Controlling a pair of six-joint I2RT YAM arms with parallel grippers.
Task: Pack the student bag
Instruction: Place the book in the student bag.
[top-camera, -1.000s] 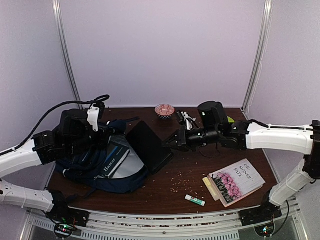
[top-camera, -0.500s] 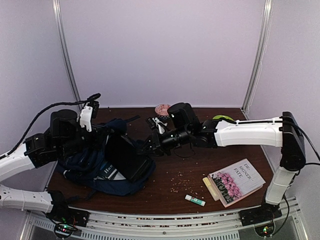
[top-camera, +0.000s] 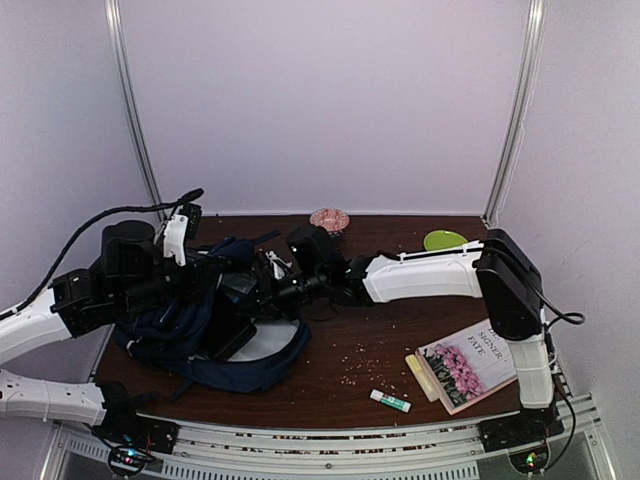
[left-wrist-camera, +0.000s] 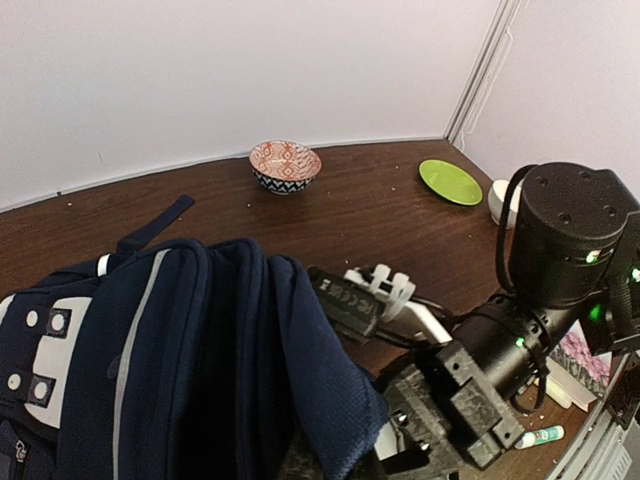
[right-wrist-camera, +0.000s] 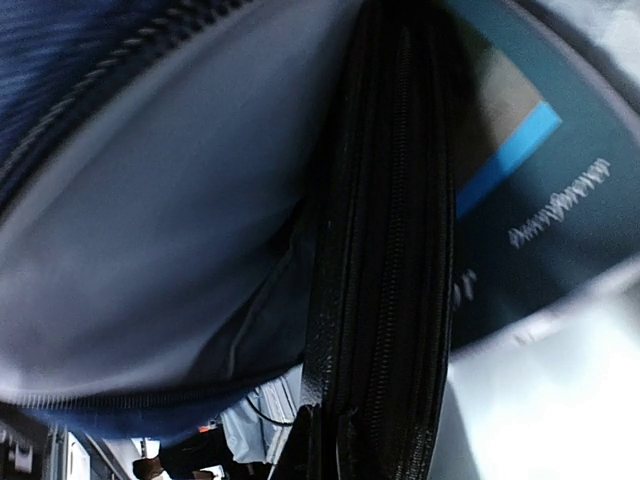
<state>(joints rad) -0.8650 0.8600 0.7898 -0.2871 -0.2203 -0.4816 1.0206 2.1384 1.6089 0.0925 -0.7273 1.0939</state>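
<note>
The student bag (top-camera: 190, 345), navy with white buckle patches (left-wrist-camera: 45, 345), lies at the table's left with its mouth held up. My left gripper (top-camera: 207, 272) is shut on the bag's navy edge (left-wrist-camera: 320, 380), its fingers mostly hidden under the fabric. My right gripper (top-camera: 262, 290) is shut on a flat black zipped case (right-wrist-camera: 385, 250) that reaches into the bag's mouth (top-camera: 232, 335). Inside, the case lies between pale grey lining (right-wrist-camera: 170, 230) and a teal book (right-wrist-camera: 540, 190). The right gripper's black body (left-wrist-camera: 450, 410) is close beside the left wrist.
A patterned bowl (top-camera: 329, 218) and a green plate (top-camera: 445, 240) stand at the back. A book with pink flowers (top-camera: 472, 365) and a glue stick (top-camera: 390, 401) lie at the front right. Crumbs (top-camera: 360, 352) dot the table's middle. A white cup (left-wrist-camera: 497, 200) stands near the plate.
My right arm swept left across the table with the black case, from mid-table into the bag's mouth. The left arm shifted slightly and kept hold of the bag's edge.
</note>
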